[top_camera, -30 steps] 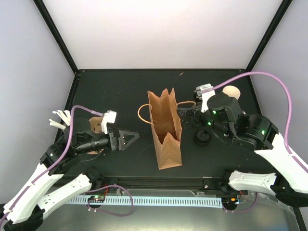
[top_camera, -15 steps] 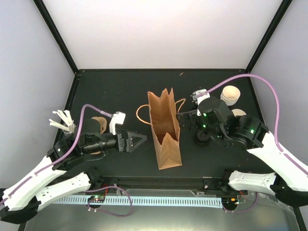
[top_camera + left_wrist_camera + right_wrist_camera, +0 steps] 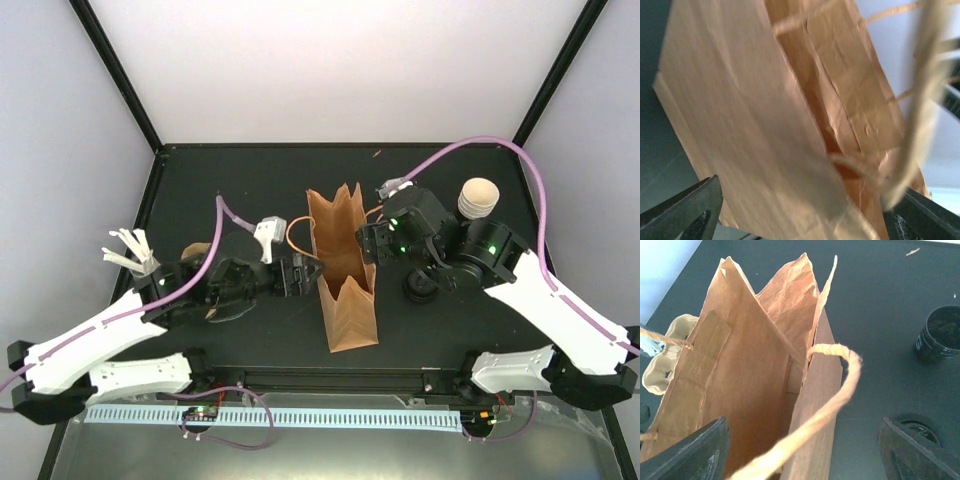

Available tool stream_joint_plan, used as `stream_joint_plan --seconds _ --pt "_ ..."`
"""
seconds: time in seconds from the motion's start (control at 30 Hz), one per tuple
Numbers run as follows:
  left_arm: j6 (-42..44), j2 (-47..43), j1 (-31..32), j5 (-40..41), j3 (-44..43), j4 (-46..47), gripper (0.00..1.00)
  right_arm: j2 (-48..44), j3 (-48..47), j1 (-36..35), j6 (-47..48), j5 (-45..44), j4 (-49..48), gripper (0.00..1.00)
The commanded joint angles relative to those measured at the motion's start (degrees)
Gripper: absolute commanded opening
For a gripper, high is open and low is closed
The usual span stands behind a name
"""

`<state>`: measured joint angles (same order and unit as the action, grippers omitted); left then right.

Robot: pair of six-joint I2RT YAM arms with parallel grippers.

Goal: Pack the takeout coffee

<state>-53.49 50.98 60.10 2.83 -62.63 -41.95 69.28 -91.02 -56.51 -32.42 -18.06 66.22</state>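
A brown paper bag [image 3: 343, 265] stands open in the middle of the table, with twine handles on both sides. My left gripper [image 3: 308, 275] is open at the bag's left wall; in the left wrist view [image 3: 805, 210] that wall [image 3: 755, 125] fills the space between the fingers. My right gripper [image 3: 368, 245] is open above the bag's right edge; in the right wrist view [image 3: 805, 450] the right wall and a handle [image 3: 840, 385] lie between its fingers. The single black cup with the cream-white inside is out of view; I cannot see it behind my right arm.
A stack of cups [image 3: 478, 197] stands at the back right. A black cup with a dark inside [image 3: 940, 337] and a round black object [image 3: 420, 287] lie right of the bag. A cardboard cup carrier [image 3: 665, 360] and white cutlery [image 3: 125, 250] lie left.
My left arm has swung right, bringing its open gripper against the bag's left wall. My right arm has moved left over the bag's right edge, covering the cup that showed beside the stack.
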Motion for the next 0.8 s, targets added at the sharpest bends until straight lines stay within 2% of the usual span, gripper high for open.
stream_joint_plan --seconds 0.0,0.2,0.5,0.7,0.77 --pt "-5.6 6.1 2.3 14.9 -11.2 -9.6 0.87 3.3 -3.7 -0.2 -3.0 -1.0 4.2 0.81" --pt "-12.2 11.0 4.1 18.6 -14.1 -13.1 0.77 5.6 -4.3 -0.3 -5.1 -3.5 5.8 0.79" --pt "-16.4 16.7 7.3 24.2 -19.6 -18.5 0.78 5.5 -2.2 -0.3 -5.1 -3.4 3.7 0.78" --pt "-16.2 17.3 7.3 27.2 -18.9 -18.6 0.65 5.1 -0.4 -0.3 -4.1 -1.5 0.9 0.77" --pt "-15.4 17.3 7.2 28.3 -19.0 -18.8 0.57 4.7 -0.1 -0.3 -3.6 -1.0 0.1 0.77"
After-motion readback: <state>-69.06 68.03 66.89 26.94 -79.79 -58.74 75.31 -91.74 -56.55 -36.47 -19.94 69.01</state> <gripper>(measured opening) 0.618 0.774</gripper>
